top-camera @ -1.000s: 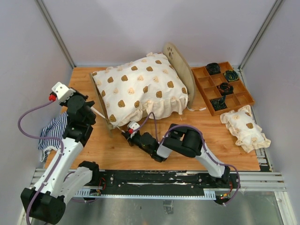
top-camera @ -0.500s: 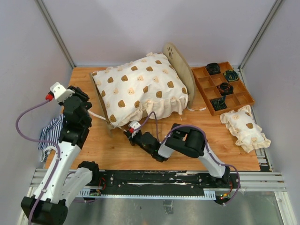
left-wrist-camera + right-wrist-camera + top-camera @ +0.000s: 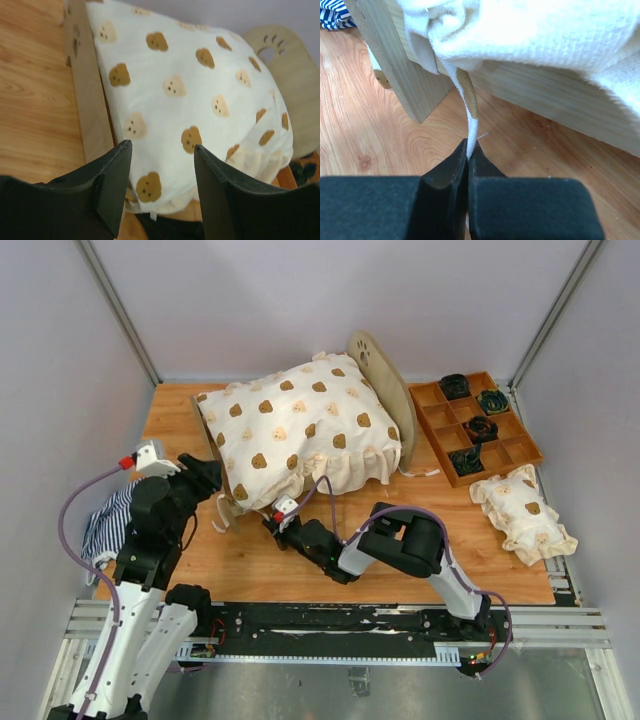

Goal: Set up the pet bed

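Note:
The pet bed's plywood frame [image 3: 384, 380] stands at the back middle, its paw-print headboard [image 3: 280, 55] at the far end. A cream bear-print cushion [image 3: 300, 430] bulges over it and hides the mattress. My left gripper [image 3: 211, 478] hovers open at the footboard corner [image 3: 87, 100], and the cushion [image 3: 175, 85] shows between its fingers, untouched. My right gripper [image 3: 271, 525] sits low at the bed's near side. It is shut on a thin white cord [image 3: 469, 125] hanging from the cushion's edge. In the right wrist view the gripper [image 3: 468, 146] pinches the cord just above the table.
A brown wooden tray [image 3: 432, 397] with dark items in its compartments stands at the back right. A small bear-print pillow [image 3: 522, 512] lies in front of it. A navy-and-white striped cloth [image 3: 110, 520] is bunched at the left edge. Another loose white cord [image 3: 220, 512] trails by the footboard.
My left gripper has opened and let go of the white cord it was pulling, which now hangs slack. The left arm swung down and right toward the footboard. The right gripper stays shut.

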Available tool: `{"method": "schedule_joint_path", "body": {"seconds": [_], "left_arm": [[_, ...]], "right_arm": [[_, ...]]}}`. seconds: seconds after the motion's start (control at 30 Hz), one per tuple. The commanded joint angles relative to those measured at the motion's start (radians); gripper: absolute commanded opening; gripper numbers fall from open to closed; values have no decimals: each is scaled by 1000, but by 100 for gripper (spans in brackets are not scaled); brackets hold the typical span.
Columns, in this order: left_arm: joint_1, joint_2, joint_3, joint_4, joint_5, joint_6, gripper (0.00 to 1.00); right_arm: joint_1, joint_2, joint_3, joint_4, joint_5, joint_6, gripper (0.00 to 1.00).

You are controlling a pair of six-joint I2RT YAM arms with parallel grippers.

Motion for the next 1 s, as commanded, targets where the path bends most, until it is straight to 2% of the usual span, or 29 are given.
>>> {"method": "schedule_joint_path", "body": {"seconds": [0.0,0.2,0.37,0.53,0.67,0.97], "left_arm": [[3,-44,-86,-47,218,-29,56],[2,-63,-190,0,254,-38,55],[-10,-22,-232,63,257,-42,59],[-69,24,-277,155,159,-43,60],[-143,126,-251,153,28,-2,61],[-156,169,-194,115,-77,81,66]], "right_arm": [[7,-43,15,-1,-12,-4,0],[9,-40,22,-7,-17,0,0],[13,-38,17,2,-15,-4,0],[13,-26,18,8,-21,-7,0],[13,-26,18,0,-25,-9,0],[15,-34,21,-5,-11,-7,0]]}}
